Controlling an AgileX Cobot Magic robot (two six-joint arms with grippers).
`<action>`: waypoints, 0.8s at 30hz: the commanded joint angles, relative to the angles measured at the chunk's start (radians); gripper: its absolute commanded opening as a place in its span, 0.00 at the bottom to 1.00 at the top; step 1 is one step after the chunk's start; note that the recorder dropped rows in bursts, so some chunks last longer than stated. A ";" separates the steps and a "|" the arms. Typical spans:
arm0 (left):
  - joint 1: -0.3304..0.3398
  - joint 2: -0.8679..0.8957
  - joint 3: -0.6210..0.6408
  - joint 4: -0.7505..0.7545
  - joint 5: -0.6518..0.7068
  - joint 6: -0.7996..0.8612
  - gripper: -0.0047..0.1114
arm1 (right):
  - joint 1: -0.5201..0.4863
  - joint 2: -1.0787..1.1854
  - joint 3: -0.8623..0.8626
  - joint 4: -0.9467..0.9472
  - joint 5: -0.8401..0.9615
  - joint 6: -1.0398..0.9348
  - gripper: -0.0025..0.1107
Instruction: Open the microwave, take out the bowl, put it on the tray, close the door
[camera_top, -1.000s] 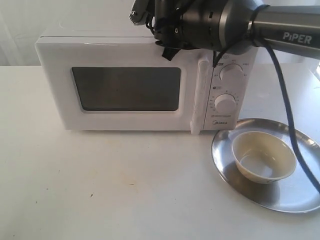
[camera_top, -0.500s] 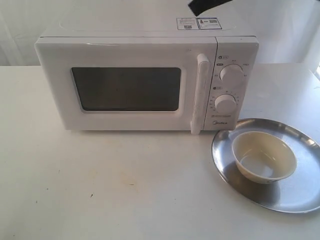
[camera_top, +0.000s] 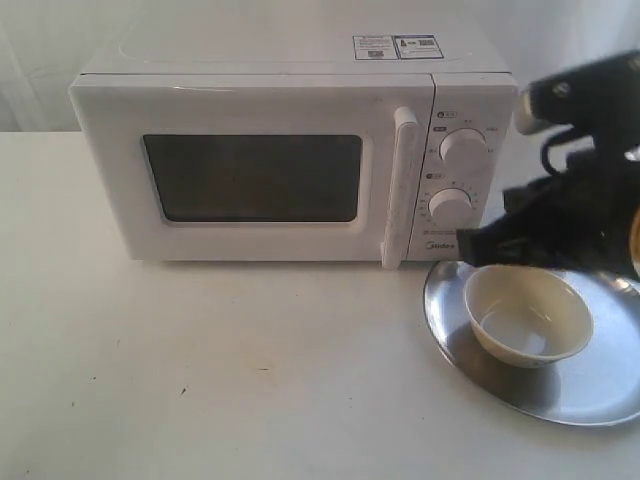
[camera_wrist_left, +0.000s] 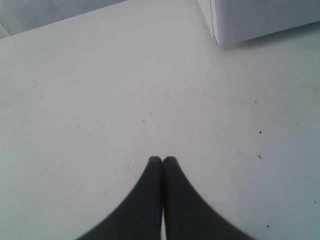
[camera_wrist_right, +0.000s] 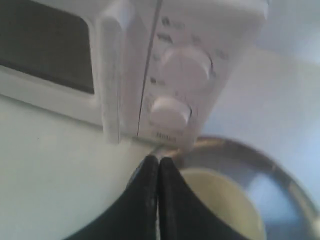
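The white microwave (camera_top: 290, 150) stands at the back of the table with its door (camera_top: 250, 180) shut and the bar handle (camera_top: 400, 190) flush. To its right the cream bowl (camera_top: 528, 314) sits on the silver tray (camera_top: 600, 390). My right gripper (camera_top: 468, 246) is shut with nothing held, its tips hanging just above the tray's back-left rim, beside the bowl and below the dials (camera_wrist_right: 186, 67). The right wrist view shows the shut right gripper (camera_wrist_right: 159, 161) over the bowl (camera_wrist_right: 225, 200) and tray (camera_wrist_right: 280, 175). The left gripper (camera_wrist_left: 162, 160) is shut over bare table, near a microwave corner (camera_wrist_left: 240, 20).
The white table (camera_top: 200, 370) spreads in front of the microwave with small dark specks on it. The right arm's dark body (camera_top: 590, 180) fills the space right of the microwave, above the tray's back rim.
The right arm was in front of the microwave's top, left the view upward, and now has come down at the right, with its shut gripper by the tray. Bowl, tray and door stayed put.
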 joint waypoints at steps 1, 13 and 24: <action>-0.007 -0.002 -0.002 -0.007 0.002 -0.004 0.04 | -0.006 -0.042 0.084 0.110 0.102 0.144 0.02; -0.007 -0.002 -0.002 -0.007 0.002 -0.004 0.04 | -0.006 -0.044 0.107 0.134 0.148 0.155 0.02; -0.007 -0.002 -0.002 -0.007 0.002 -0.004 0.04 | -0.006 -0.046 0.108 0.134 0.148 0.155 0.02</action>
